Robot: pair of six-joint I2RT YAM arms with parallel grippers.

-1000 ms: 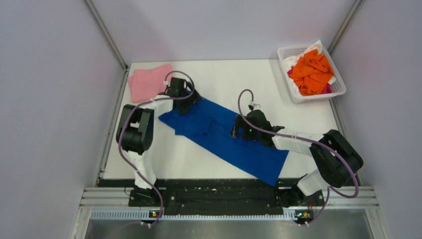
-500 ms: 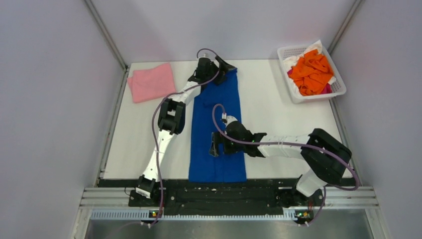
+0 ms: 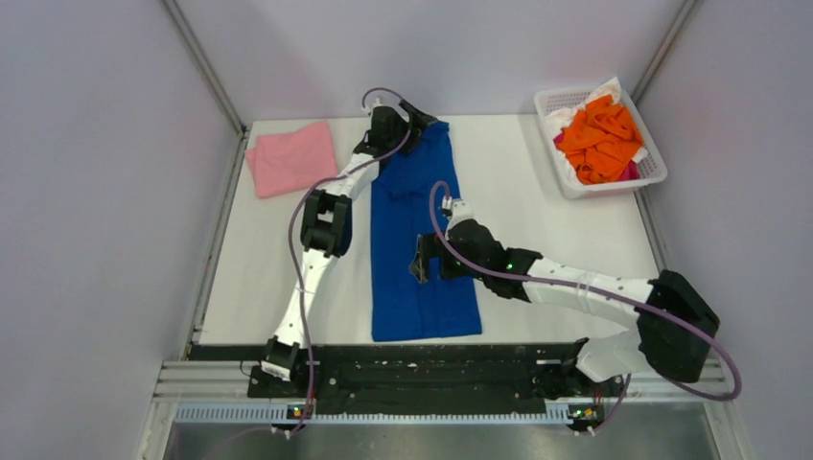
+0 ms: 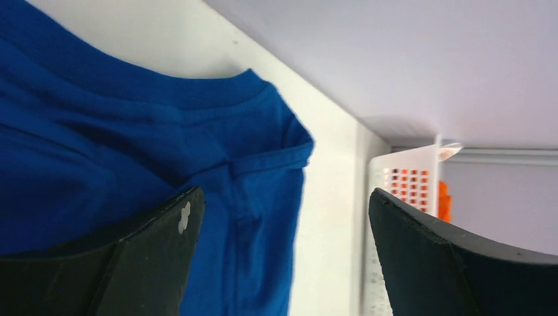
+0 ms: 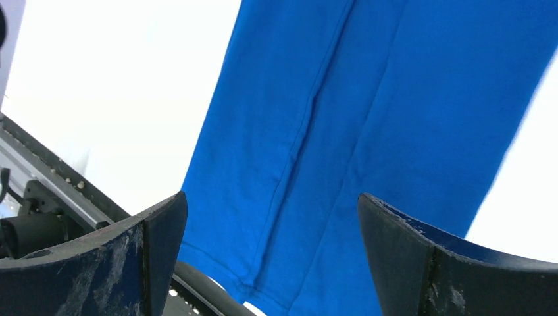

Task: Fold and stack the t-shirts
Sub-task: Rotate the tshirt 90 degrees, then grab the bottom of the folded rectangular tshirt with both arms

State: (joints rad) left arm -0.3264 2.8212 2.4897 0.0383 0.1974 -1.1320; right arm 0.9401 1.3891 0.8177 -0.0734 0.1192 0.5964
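My left arm (image 3: 299, 297) and right arm (image 3: 585, 288) are white links joined by chunky black joints, each trailed by a looping mauve cable (image 3: 379, 91). My left pincer (image 4: 283, 197) has matte black fingers (image 4: 145, 257), one with a small white chip; my right pincer (image 5: 270, 197) has black ones too, scuffed with pale scratches. A tiny green light (image 3: 508, 265) dots my right arm.

blue t-shirt (image 3: 398, 249): a second ago it slanted from upper left to lower right of the top view; now it is a narrow strip running straight from top centre to bottom centre.
left gripper (image 3: 414, 123): moved from the upper left to the strip's top end, its arm now stretched out.
right gripper (image 3: 420, 261): shifted left and lower, over the strip's middle.
right arm (image 3: 676, 326): elbow swung to the lower right.
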